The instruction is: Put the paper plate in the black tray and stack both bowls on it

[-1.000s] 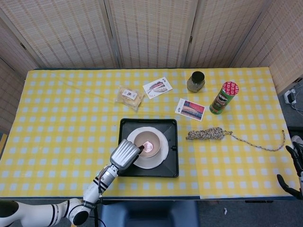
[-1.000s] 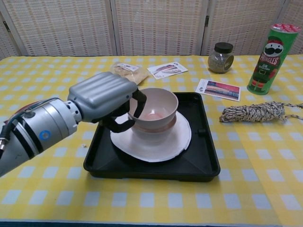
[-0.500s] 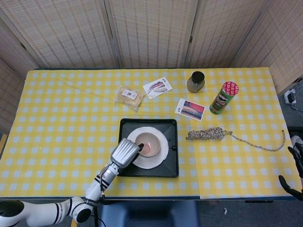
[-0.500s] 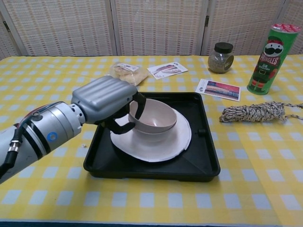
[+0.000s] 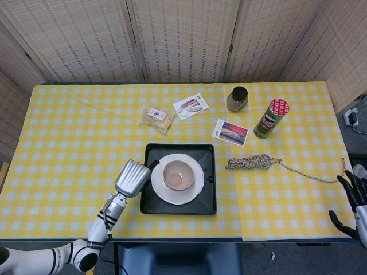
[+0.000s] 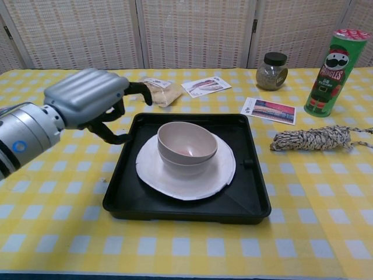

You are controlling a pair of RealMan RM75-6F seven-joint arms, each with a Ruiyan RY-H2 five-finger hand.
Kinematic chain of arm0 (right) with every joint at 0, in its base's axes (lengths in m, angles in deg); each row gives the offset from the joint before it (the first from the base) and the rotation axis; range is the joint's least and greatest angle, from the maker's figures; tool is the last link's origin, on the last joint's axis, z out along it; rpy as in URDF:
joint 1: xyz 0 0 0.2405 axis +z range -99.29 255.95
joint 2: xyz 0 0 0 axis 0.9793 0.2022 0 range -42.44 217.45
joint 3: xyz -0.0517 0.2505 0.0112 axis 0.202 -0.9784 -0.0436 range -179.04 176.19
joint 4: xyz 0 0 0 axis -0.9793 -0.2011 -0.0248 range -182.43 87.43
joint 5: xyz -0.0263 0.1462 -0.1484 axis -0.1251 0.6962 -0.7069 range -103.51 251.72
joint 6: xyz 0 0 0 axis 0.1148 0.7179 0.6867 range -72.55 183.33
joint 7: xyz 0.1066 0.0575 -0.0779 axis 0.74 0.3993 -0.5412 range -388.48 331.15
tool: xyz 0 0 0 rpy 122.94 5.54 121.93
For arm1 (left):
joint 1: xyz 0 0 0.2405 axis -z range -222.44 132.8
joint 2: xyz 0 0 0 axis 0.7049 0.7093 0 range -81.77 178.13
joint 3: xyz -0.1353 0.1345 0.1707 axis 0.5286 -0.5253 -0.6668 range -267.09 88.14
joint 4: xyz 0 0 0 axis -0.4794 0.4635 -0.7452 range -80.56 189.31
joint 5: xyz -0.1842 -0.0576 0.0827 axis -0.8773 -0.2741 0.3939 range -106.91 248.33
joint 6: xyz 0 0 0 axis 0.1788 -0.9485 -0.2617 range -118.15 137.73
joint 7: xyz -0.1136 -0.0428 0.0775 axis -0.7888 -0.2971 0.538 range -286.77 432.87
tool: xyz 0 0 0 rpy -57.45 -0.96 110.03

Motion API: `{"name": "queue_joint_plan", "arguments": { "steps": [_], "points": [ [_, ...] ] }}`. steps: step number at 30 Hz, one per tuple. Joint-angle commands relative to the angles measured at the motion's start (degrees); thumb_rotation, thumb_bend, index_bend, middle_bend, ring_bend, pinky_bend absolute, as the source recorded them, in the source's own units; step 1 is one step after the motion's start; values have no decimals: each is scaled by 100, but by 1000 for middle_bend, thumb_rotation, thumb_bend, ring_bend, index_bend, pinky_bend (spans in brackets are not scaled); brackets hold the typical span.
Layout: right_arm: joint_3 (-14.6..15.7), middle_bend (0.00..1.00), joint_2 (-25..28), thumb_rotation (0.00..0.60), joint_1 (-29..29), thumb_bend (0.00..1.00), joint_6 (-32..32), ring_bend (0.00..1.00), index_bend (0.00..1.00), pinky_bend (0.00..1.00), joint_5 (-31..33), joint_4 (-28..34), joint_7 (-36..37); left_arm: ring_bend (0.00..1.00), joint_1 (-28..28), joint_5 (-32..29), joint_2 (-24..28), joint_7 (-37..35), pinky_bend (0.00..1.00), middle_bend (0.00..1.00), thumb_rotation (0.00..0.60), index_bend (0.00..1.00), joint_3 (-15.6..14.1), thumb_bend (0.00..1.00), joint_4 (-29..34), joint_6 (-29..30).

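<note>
Two bowls stacked on the paper plate in the black tray, left hand empty beside it.

The black tray (image 6: 186,201) sits on the counter (image 5: 74,143) with yellow checked cloth. Inside it lies the paper plate (image 6: 218,175), and the two pink bowls (image 6: 186,146) stand nested in its middle. The left hand (image 6: 87,102) is above the counter just left of the tray, fingers apart and curved, holding nothing and not touching the bowls. The right hand (image 5: 352,203) shows only at the right edge of the head view, fingers spread, empty. Behind the tray are a snack bag (image 6: 160,90), two cards (image 6: 204,86), a jar (image 6: 271,70) and a Pringles can (image 6: 329,73); a rope bundle (image 6: 317,137) is right of it.
</note>
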Motion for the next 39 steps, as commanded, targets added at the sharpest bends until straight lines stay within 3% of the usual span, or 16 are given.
{"name": "queue_joint_plan", "arguments": {
  "steps": [1,3,5,8,11,15,19,27,36,39],
  "points": [
    [-36,0,-99,600,118,379,-87,0,0,0,-98,15,-176,881,-574,-20,816,-585,955,983,600,315,-51,293,356,544],
    [-65,0,-188,600,208,379,-170,0,0,0,-145,9,-310,683,-845,76,1283,-969,795,853,600,335,-238,293,535,676],
    [-106,0,-324,600,330,379,-278,0,0,0,-203,-38,-489,424,-1198,179,1761,-1232,514,579,600,332,-490,293,760,916],
    [-135,0,-504,600,504,379,-558,0,0,0,-176,-94,-738,131,-1707,419,2211,-1601,189,270,600,240,-812,293,962,1411],
    [-139,0,-601,600,610,379,-759,0,0,0,-126,-54,-961,30,-2241,688,2314,-2226,63,156,600,189,-970,290,617,2133],
    [-140,0,-633,600,614,379,-706,0,0,0,-144,-21,-1058,2,-2913,313,2066,-3496,2,127,600,179,-943,288,-418,2588],
    [-158,0,-673,600,621,379,-706,0,0,0,-83,-25,-1144,0,-3200,428,1815,-3891,0,112,600,174,-914,288,-972,2911],
    [-118,0,-602,600,608,379,-759,0,0,0,16,65,-1231,0,-3177,901,2006,-3478,0,87,600,202,-1229,274,-593,2487],
    [-93,0,-544,600,540,378,-622,0,0,0,16,48,-1127,0,-3193,999,2134,-3188,0,87,600,215,-1196,267,-296,2245],
    [-89,0,-552,600,555,379,-650,0,0,0,25,42,-1145,0,-3194,954,2214,-3159,0,93,600,275,-1223,269,-175,2043]
  ]
}}
